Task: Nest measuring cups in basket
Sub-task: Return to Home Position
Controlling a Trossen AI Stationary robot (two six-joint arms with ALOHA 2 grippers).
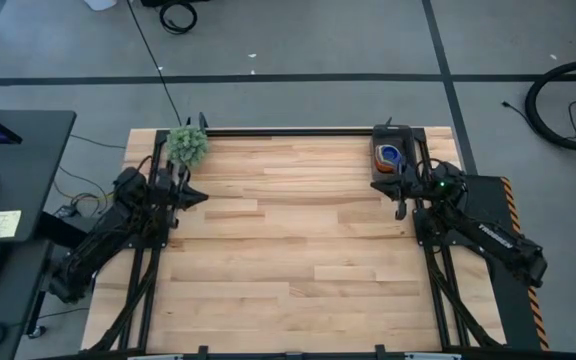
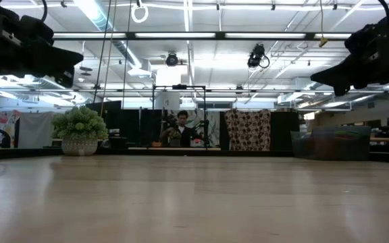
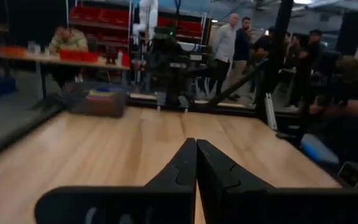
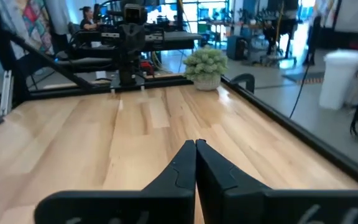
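- The measuring cups sit nested in one stack inside the basket. An orange cup is outermost and a blue one shows within it; the colours of the rest cannot be made out.
- The basket stands at the table's far right corner, against the far edge of the wooden table, just ahead of the right arm.
- The left gripper is clenched on nothing, its two dark fingers pressed together. It hovers above the left side of the table, near the fuzzy green plant ball in the far left corner.
- The right gripper is likewise clenched and empty. It hangs over the right edge, just on the near side of the basket and apart from it.
- From the left wrist, the basket shows across the boards as a dark bin with coloured cups inside — people stand and sit in the room beyond.
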